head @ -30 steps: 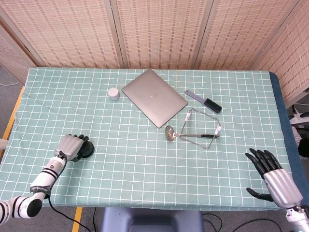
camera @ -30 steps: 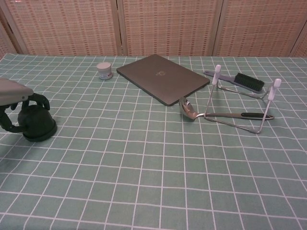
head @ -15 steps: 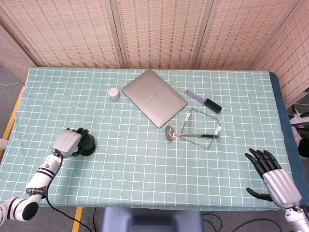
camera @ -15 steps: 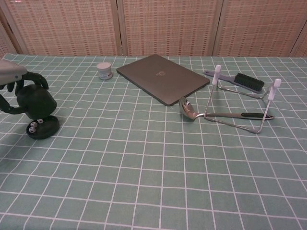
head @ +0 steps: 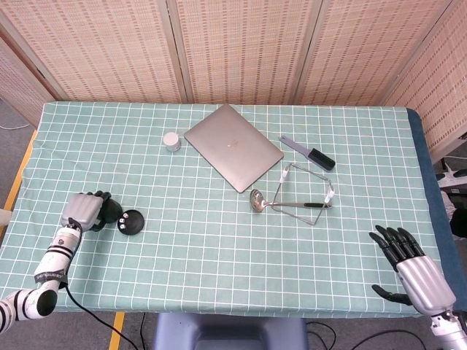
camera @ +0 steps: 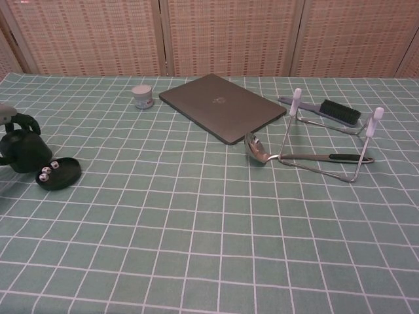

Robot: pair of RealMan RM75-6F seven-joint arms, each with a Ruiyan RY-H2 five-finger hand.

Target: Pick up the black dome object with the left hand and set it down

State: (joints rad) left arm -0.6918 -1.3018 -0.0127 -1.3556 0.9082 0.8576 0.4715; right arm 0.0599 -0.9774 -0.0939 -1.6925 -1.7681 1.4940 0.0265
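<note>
Nearest the robot, the right hand [head: 412, 270] sits by the near right corner of the table [head: 219, 240], fingers spread and holding nothing; it has no part in this job.

Over on the near left, the left hand [head: 82, 211] has its fingers around the black dome object [camera: 25, 149], which stands on the checked cloth, the hand opening to let it go; right beside it on the cloth lies a flat black disc base [camera: 59, 173] with small white dice [camera: 48, 171] on it, uncovered; so I'd say the set-down is done and letting go is what's left.

For the next move, the hand has to finish opening its fingers without dragging the dome or knocking the disc and dice; the left edge of the table is close on that side, so pushing it too far out risks a tip over the edge; there's plenty of open cloth toward the middle.

Farther back things are well apart from all this; a ladle [head: 281, 202] resting across a wire stand [head: 306, 191], a closed grey laptop [head: 233, 146], a small white jar [head: 171, 141] and a black brush [head: 308, 152] near the far side.
</note>
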